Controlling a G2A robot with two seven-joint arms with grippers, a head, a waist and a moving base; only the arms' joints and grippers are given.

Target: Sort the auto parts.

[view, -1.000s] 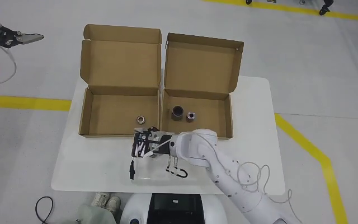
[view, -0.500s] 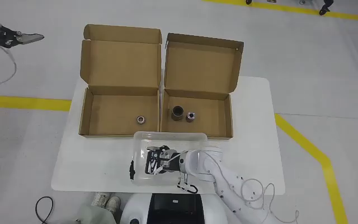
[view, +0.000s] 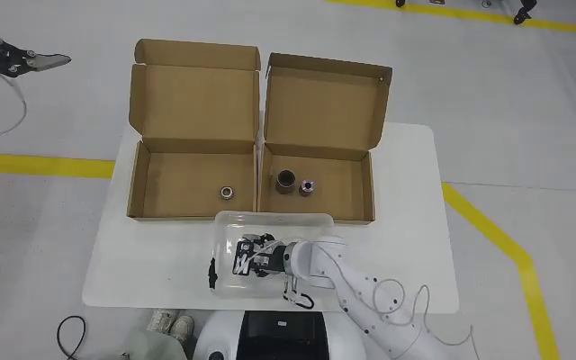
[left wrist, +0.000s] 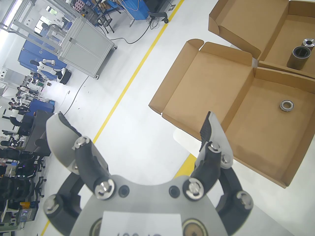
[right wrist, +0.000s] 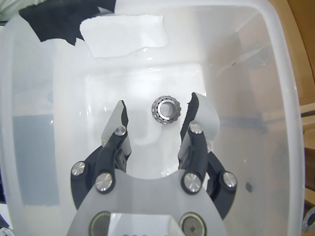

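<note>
you're looking at a silver, ridged roller bearing (right wrist: 155, 110) in a frosted translucent bin (right wrist: 278, 50) (black tape scrap (right wrist: 61, 23), white label (right wrist: 123, 35)), plain brown cardboard boxes (view: 193, 94), a white table (view: 405, 153) and yellow floor stripes (view: 54, 166).

No legible text, apparently.

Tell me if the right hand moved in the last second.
Only slightly: the right hand stayed over the clear bin.
</note>
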